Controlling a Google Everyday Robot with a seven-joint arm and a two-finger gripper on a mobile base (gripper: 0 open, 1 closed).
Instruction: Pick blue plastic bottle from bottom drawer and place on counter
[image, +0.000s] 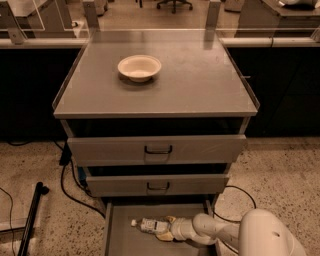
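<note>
The small clear plastic bottle (148, 225) with a white cap and printed label lies on its side on the flat grey floor of the pulled-out bottom metal drawer (124, 241), cap pointing left. The robot's two-finger gripper (166, 228) is low inside that drawer, at the bottle's right end; whether it is clamped on the bottle cannot be told. The white arm (212, 231) reaches in from the right. Above, the flat grey metal counter (195, 85) carries a cream round bowl (139, 67).
</note>
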